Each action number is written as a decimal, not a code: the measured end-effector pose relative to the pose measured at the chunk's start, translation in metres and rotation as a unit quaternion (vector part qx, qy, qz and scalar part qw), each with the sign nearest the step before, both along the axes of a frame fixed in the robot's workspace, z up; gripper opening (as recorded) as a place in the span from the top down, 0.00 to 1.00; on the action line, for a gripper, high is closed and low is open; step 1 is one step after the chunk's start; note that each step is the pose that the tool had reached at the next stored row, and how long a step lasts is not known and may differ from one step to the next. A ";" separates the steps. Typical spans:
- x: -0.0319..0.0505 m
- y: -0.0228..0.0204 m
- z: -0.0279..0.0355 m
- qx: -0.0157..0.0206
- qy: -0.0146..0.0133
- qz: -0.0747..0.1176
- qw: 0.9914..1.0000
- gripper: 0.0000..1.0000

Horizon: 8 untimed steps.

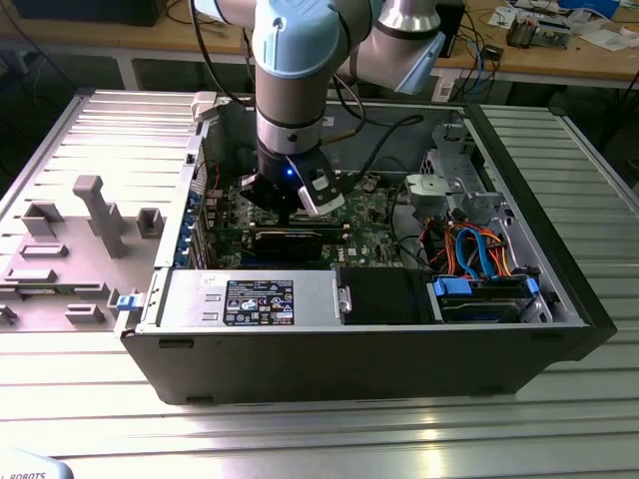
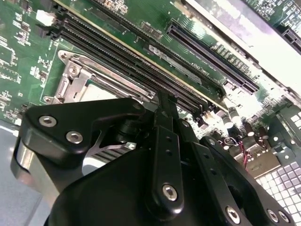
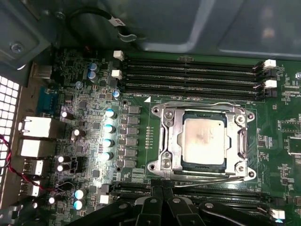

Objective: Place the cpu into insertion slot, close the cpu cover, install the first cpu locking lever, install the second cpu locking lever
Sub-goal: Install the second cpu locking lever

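Exterior view: my gripper [image 1: 297, 207] hangs low inside the open computer case [image 1: 559, 289], over the motherboard [image 1: 369, 215]. First wrist view: the cpu [image 3: 204, 140] sits in the insertion slot [image 3: 164, 141], the cpu cover [image 3: 203, 113] down around it (framing its metal top), just beside the memory slots [image 3: 188, 75]. Second wrist view: my fingers look pressed together, pinching nothing, just beside the cover's corner [image 2: 75, 75].

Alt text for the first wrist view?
The cpu sits in the insertion slot with the cpu cover closed around it, on a green motherboard. The gripper is beside the slot.
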<state>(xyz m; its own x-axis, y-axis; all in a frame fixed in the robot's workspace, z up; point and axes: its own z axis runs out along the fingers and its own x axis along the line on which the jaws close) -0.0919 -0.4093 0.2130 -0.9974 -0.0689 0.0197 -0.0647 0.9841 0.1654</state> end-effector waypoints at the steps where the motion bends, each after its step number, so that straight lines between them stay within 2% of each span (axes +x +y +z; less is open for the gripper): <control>1: -0.0006 0.0000 -0.0009 0.000 0.000 0.000 1.000 0.89; 3: -0.0010 0.0000 -0.0049 0.000 0.000 0.000 1.000 0.89; 8: -0.0015 0.0004 -0.0074 0.003 0.000 0.000 1.000 0.89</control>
<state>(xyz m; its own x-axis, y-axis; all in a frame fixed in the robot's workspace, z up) -0.0935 -0.4090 0.2056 -0.9974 -0.0691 0.0197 -0.0647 0.9831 0.1715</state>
